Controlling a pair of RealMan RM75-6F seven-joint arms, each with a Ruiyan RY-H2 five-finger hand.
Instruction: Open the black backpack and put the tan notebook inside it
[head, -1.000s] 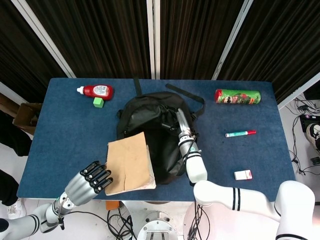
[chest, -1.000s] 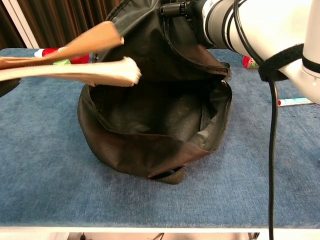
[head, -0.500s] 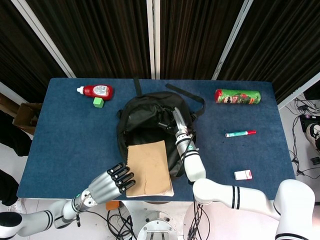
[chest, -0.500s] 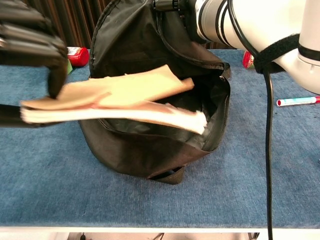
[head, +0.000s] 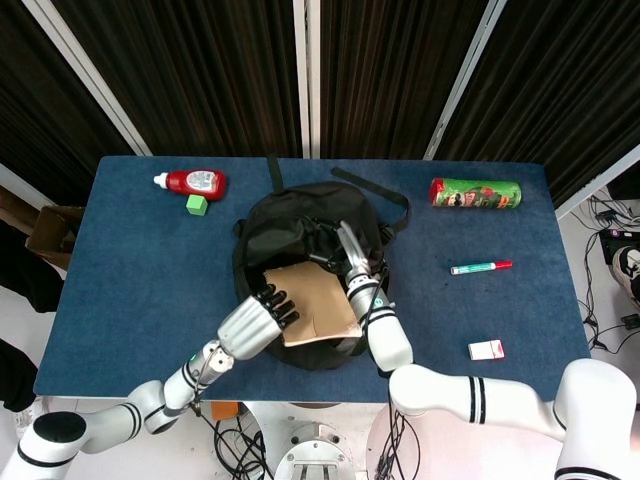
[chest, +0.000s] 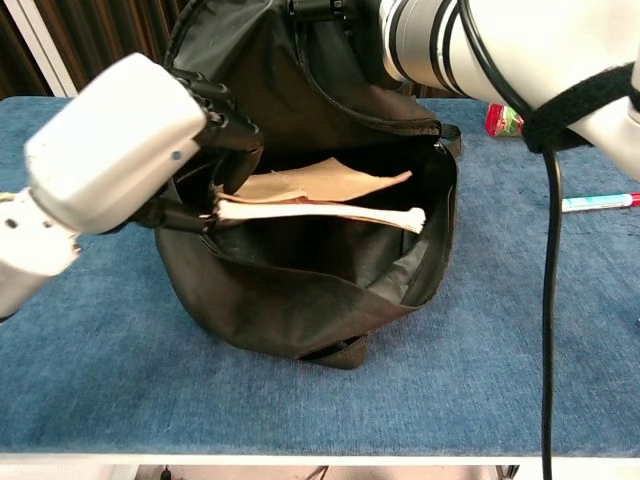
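The black backpack (head: 300, 235) lies in the middle of the blue table with its mouth (chest: 330, 240) open toward me. My left hand (head: 255, 322) (chest: 120, 150) grips the tan notebook (head: 315, 300) (chest: 320, 200) by its left edge. The notebook lies flat, partly inside the opening. My right hand (head: 352, 258) holds the bag's upper flap up; in the chest view only its wrist (chest: 430, 40) shows, and the fingers are hidden in the fabric.
A ketchup bottle (head: 192, 182) and a green cube (head: 196, 204) lie at the far left. A green can (head: 475, 192), a marker (head: 481, 266) and a small red-white box (head: 486, 349) are on the right. The table's front edge (chest: 300, 455) runs close below the bag.
My left hand has carried the notebook from the front left of the table forward and to the right, into the bag's mouth. The right hand has kept the flap lifted.
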